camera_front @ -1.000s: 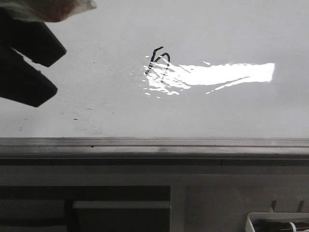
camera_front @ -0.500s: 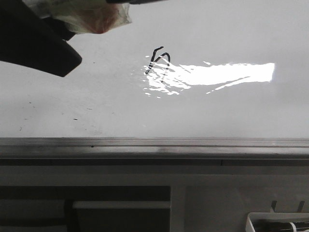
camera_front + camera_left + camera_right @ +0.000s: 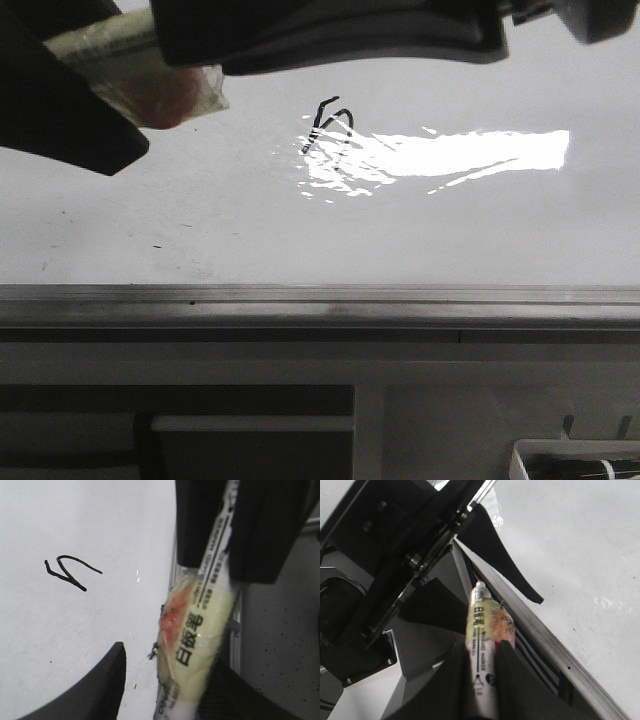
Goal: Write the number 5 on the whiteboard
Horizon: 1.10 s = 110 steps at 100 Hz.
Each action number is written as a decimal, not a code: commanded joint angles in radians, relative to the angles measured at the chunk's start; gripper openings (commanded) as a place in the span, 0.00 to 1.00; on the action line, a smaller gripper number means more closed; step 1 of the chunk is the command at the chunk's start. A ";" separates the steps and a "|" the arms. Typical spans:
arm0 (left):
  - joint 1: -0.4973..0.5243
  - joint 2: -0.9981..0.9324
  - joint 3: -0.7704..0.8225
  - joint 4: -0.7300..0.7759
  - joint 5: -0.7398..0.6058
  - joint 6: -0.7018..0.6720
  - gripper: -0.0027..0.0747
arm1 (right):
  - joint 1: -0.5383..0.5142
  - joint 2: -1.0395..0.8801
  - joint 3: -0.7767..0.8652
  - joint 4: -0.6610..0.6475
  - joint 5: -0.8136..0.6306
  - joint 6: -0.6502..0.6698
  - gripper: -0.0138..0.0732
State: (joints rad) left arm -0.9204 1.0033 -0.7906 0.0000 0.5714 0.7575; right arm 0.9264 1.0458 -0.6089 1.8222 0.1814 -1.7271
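**Desk:** Number 5, is it on yet?

**Me:** In the front view, yes. I see the number 5 [image 3: 328, 125] as a few thin black strokes on the large glossy whiteboard [image 3: 450, 230], well apart from its grey metal rim [image 3: 320, 295]. It is small and angular, but I would call the writing done. The pale, tape-wrapped whiteboard marker [image 3: 150, 75] hangs clear of the surface, closer to the rim than the figure is.

**Desk:** And your left wrist?

**Me:** There the number 5 [image 3: 70, 572] reads cleanly, with no pen tip on it. The whiteboard marker [image 3: 200, 630] lies over the rim line. My left gripper [image 3: 170, 680] has its fingers apart. One finger shows bare board between it and the barrel, so it isn't clamping.

**Desk:** Right wrist?

**Me:** My right gripper [image 3: 482, 652] is closed on the whiteboard marker [image 3: 479, 610], one finger on each side of the barrel, just beside the rim and off the whiteboard [image 3: 580, 555]. The figure is out of this view.

**Desk:** What's left?

**Me:** By my judgement, only putting the marker away. It looks like a handover between the arms.
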 commanded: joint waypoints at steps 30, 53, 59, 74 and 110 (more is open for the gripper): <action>-0.009 -0.010 -0.033 0.074 -0.049 0.017 0.41 | 0.001 -0.005 -0.032 0.018 0.129 0.061 0.10; -0.009 0.019 -0.033 0.074 -0.045 0.017 0.27 | 0.001 -0.005 -0.032 0.018 0.186 0.092 0.10; -0.009 0.021 -0.033 0.074 -0.045 0.017 0.20 | 0.001 -0.005 -0.032 0.018 0.184 0.118 0.10; -0.009 0.021 -0.033 0.075 -0.045 0.017 0.10 | 0.001 -0.005 -0.032 0.018 0.184 0.127 0.10; -0.009 0.021 -0.033 0.075 -0.045 0.017 0.01 | 0.001 -0.005 -0.032 0.018 0.182 0.127 0.10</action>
State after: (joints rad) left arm -0.9284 1.0311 -0.7888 0.0624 0.6235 0.8024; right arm 0.9228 1.0498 -0.6110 1.8283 0.2376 -1.6035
